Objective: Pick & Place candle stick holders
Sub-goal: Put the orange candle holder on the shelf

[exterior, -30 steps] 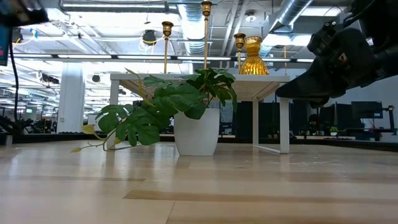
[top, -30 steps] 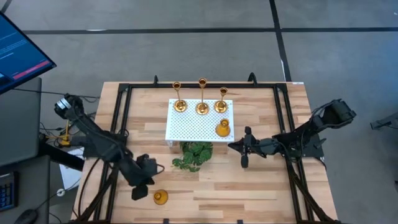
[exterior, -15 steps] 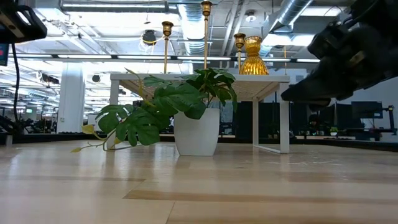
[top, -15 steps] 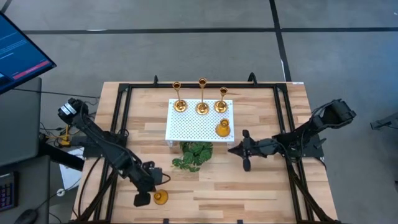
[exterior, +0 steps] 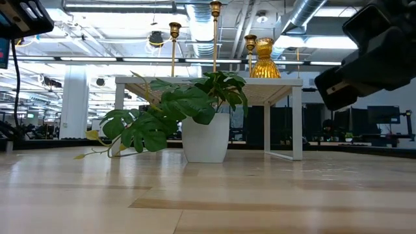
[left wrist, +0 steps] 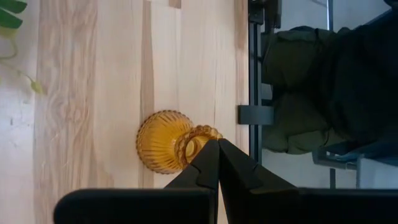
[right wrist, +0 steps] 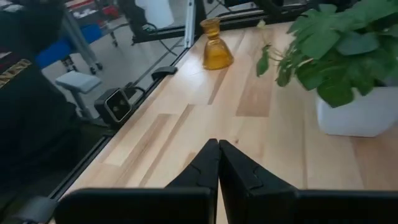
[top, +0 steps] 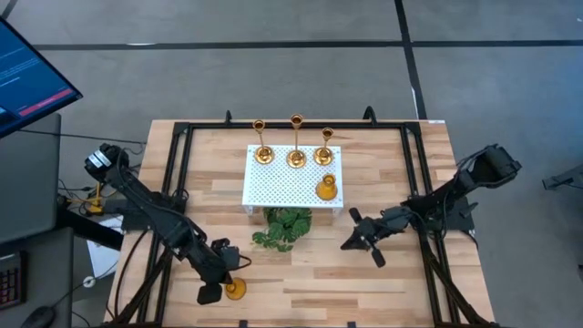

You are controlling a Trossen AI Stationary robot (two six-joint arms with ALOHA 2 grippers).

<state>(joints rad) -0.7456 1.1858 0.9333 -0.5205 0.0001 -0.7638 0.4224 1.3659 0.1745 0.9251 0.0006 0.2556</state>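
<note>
The left end effector (top: pixel 219 284) hovered over the near-left part of the tabletop (top: pixel 401 282), above the short amber holder (top: pixel 235 290). In the left wrist view its two fingers (left wrist: pixel 208 163) were pressed together into a point, closed with nothing between them, tips over the holder's (left wrist: pixel 169 141) narrow neck. That holder stood upright, close to the near edge of the tabletop, with the black frame rail (left wrist: pixel 254 74) running just beside it, so not much room on that side.

The right end effector (top: pixel 363 239) hung over bare wood right of the potted plant (top: pixel 284 226), fingers also closed and empty in its wrist view (right wrist: pixel 216 163). Plenty of open tabletop around it, toward the near edge and the right rail.

The other four were up on the white perforated platform (top: pixel 287 187): three tall thin-stemmed holders in a row along its far edge, left (top: pixel 262 144), middle (top: pixel 296 141) and right (top: pixel 325 147), and a second short squat one (top: pixel 327 188) near the platform's right edge. The plant was tucked against the platform's near side, leaves spilling toward the left arm.
</note>
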